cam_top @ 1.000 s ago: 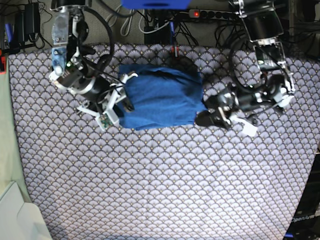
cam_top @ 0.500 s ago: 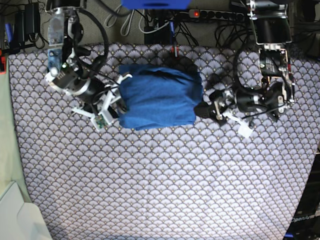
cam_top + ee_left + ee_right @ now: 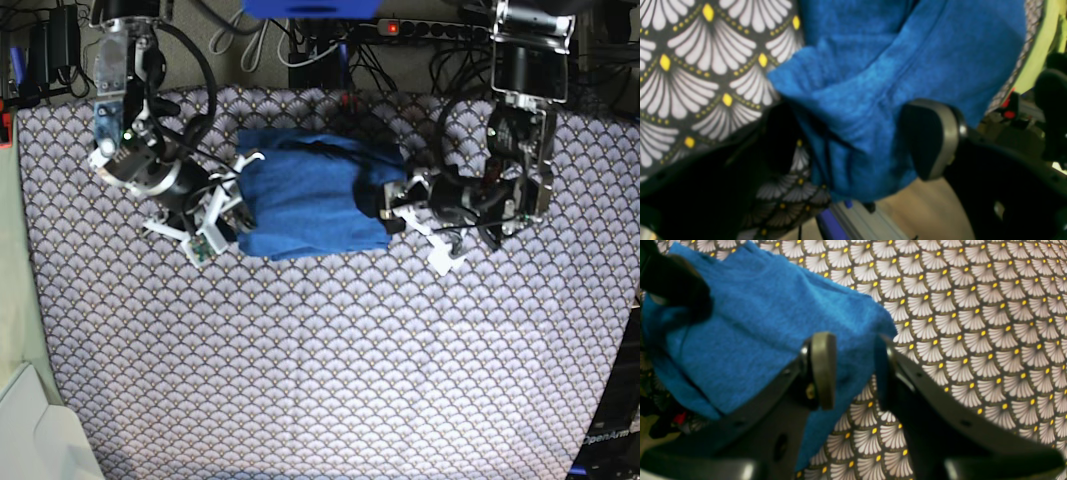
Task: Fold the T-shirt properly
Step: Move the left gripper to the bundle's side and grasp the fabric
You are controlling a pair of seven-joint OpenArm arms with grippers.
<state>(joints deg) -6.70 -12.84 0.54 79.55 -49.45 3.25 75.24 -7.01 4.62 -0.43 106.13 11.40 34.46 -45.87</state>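
Your shirt (image 3: 315, 195) lies folded into a block near the tabletop's (image 3: 320, 380) far edge, midway along it. Your left claw (image 3: 857, 140) is spread wide around a bunched fold at one end. Your right claw (image 3: 853, 370) stands partly spread astride the opposite edge, pinching nothing.

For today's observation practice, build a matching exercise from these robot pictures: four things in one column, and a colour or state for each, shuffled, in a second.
Things:
1. T-shirt
2. table cloth
3. left gripper
4. right gripper

Descriptions:
A. scallop pattern with yellow dots
B. plain blue, folded into a block
C. at the shirt's edge on the base view's left
D. at the shirt's edge on the base view's right

Pairs: 1-B, 2-A, 3-D, 4-C
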